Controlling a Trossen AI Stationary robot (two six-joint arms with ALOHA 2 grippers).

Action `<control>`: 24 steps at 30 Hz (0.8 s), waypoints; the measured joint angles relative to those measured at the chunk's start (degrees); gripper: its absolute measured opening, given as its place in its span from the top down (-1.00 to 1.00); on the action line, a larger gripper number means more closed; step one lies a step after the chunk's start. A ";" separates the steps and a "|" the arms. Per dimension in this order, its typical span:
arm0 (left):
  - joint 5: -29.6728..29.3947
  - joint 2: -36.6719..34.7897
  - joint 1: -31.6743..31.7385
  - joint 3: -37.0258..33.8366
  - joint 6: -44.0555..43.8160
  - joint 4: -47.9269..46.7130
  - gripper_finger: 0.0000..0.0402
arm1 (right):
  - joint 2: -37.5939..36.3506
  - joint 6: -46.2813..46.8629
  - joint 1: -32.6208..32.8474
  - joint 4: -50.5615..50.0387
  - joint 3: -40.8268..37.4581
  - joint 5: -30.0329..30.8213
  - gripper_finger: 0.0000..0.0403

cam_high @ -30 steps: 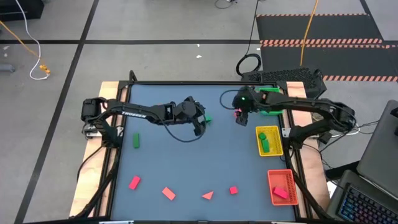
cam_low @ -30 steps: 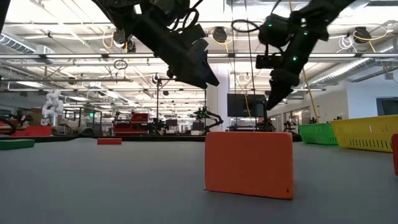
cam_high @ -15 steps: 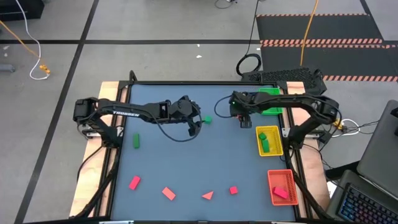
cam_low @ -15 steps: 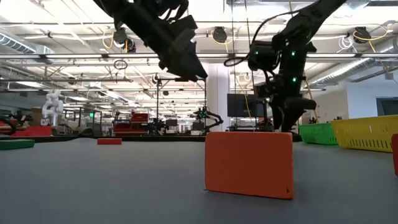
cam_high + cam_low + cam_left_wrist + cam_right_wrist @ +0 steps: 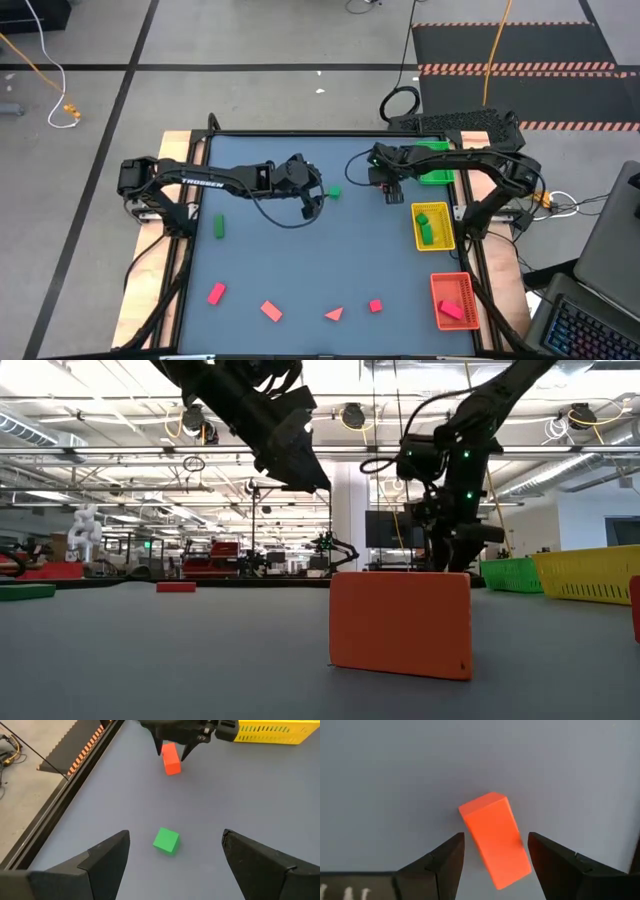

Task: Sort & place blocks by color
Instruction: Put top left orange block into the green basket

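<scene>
A red cuboid block (image 5: 495, 840) stands on the grey table at the far right of centre. My right gripper (image 5: 391, 192) points down over it, open, one finger on each side of the block's upper part (image 5: 170, 751). Table shows between the block and one finger. A green cube (image 5: 166, 840) rests on the table just ahead of my left gripper (image 5: 313, 207), which hangs open above the table's far middle. More blocks lie apart: a green cuboid (image 5: 218, 226) at the left, and red blocks (image 5: 271, 311) and a red triangle (image 5: 334, 314) along the near edge.
Three trays line the right edge: a green tray (image 5: 432, 165) at the far end, a yellow tray (image 5: 445, 238) holding green blocks, and a red tray (image 5: 463, 290) holding a red block. A red block (image 5: 400, 625) fills the low view's foreground. The table's middle is bare.
My right gripper has come down over the red block and rolled about its own axis, so its fingers now flank the block. My left gripper has risen a little and drawn back toward the table's left from the green cube. No block has moved.
</scene>
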 joint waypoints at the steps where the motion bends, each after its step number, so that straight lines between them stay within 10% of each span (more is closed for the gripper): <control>1: 0.00 0.00 0.00 0.00 0.00 0.00 -0.59 | 0.82 0.02 -0.16 0.35 0.00 0.02 -0.07; 11: -0.04 0.00 0.00 -0.02 -0.07 -1.19 -0.59 | 3.12 1.58 -0.42 -0.79 -0.05 1.35 0.02; 19: -0.09 0.00 -0.02 -0.02 -0.14 -1.59 -0.59 | -4.83 1.49 -0.41 -4.44 -0.09 3.32 0.89; 24: -0.09 0.00 -0.02 -0.02 -1.15 -1.97 -0.59 | -8.81 4.00 -0.79 -4.30 -0.09 4.53 0.98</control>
